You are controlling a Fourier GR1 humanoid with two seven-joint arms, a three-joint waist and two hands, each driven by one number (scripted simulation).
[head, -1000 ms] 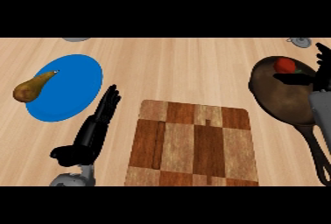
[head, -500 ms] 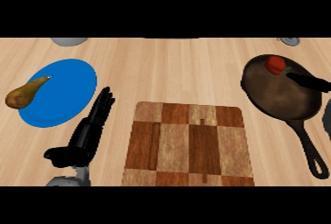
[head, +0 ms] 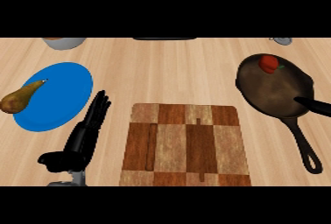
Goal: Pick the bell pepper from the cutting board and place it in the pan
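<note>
We see the red bell pepper [head: 269, 64] lying in the cast-iron pan [head: 275, 89] near the counter's far right corner. Our right hand [head: 315, 105] has pulled back toward the right edge, only fingertips showing, state unclear. Our left hand [head: 84, 135] rests straight-fingered beside the cutting board [head: 182, 144], unchanged.

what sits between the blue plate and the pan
In the head view, the wooden cutting board lies between the blue plate and the pan, with the left robot hand at the plate's edge.

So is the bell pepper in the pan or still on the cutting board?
In the pan: the bell pepper lies inside the pan, near its far rim.
</note>
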